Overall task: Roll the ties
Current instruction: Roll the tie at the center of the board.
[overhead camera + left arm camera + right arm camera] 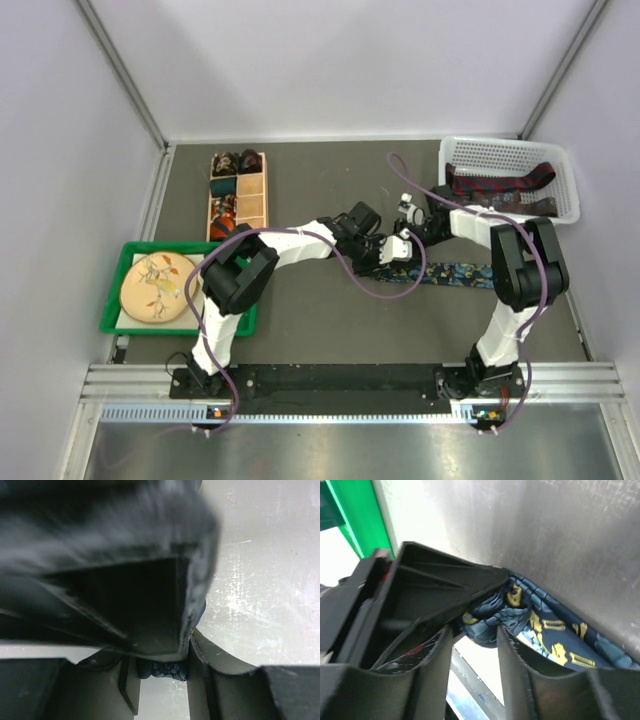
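The blue tie (455, 273) with the small flower print lies on the dark surface (330, 320) in front of the right arm; its long tail runs flat towards the right, and its other end is gathered up where the two arms meet near the middle.

The left gripper (385, 252) reaches in from the left and is clenched on that gathered end; in the left wrist view the blue fabric fills the gap between its fingers (200, 680), right at the tips. The other arm's gripper sits so close to that camera that it shows only as a black blur over most of the view.

The right gripper (408, 232) comes in from the far right, touching or almost touching the left one; it is closing, its fingers (520, 670) still apart with the bunched fabric between them. The bunched fabric, blue with yellow marks, sits right at the tips; I cannot tell whether either finger touches it yet.

More ties (500, 185), dark red and patterned, lie loose in a white basket (560, 165) at the far right corner, well apart from the blue one. A wooden box (255, 195) with compartments stands at the far left; small coiled ties (228, 162) fill several compartments on its left side, and the ones on its right show bare wood, except the back one, which holds a dark coiled tie. Nearer the arms on the left is a green tray (115, 290) holding a round pale disc (155, 285) with a painted pattern.
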Motion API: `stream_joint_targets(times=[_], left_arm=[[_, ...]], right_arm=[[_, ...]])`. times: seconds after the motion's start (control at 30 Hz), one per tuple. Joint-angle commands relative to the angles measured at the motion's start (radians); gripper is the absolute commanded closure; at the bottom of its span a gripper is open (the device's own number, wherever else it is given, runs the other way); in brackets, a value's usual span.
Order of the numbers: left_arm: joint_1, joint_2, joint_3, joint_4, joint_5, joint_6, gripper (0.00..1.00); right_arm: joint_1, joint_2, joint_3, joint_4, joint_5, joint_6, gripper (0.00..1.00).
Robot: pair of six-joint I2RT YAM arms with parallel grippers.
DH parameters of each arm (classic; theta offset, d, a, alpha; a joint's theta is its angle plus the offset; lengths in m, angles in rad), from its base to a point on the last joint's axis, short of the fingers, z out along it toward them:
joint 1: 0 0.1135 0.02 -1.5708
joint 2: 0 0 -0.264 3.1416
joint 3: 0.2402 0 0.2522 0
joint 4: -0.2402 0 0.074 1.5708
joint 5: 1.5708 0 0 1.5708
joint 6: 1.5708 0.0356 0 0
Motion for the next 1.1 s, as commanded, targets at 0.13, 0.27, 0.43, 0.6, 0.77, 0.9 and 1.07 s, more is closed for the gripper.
stream_joint_targets(times=[0.13, 0.27, 0.43, 0.6, 0.77, 0.9, 1.07], left_arm=[[0.000, 0.059, -0.023, -0.130, -0.080, 0.011, 0.72], [0.000, 0.061, -0.025, -0.128, -0.082, 0.006, 0.64], [0.000, 0.058, -0.025, -0.131, -0.059, -0.013, 0.43], [0.014, 0.004, -0.017, -0.110, -0.017, -0.055, 0.03], [0.062, -0.129, -0.080, 0.011, 0.077, -0.153, 0.01], [0.120, -0.267, -0.124, 0.118, 0.146, -0.245, 0.01], [0.181, -0.431, -0.406, 0.684, 0.179, -0.516, 0.01]], right_arm=[[0.016, 0.055, 0.022, -0.012, 0.074, -0.045, 0.90], [0.016, 0.066, 0.039, -0.032, 0.144, -0.065, 1.00], [0.016, 0.076, 0.047, -0.033, 0.233, -0.074, 1.00], [0.014, 0.078, 0.039, -0.052, 0.302, -0.087, 1.00], [0.016, 0.073, 0.041, -0.067, 0.336, -0.104, 1.00], [0.016, 0.070, 0.044, -0.076, 0.349, -0.111, 1.00], [0.016, 0.078, 0.064, -0.099, 0.368, -0.133, 1.00]])
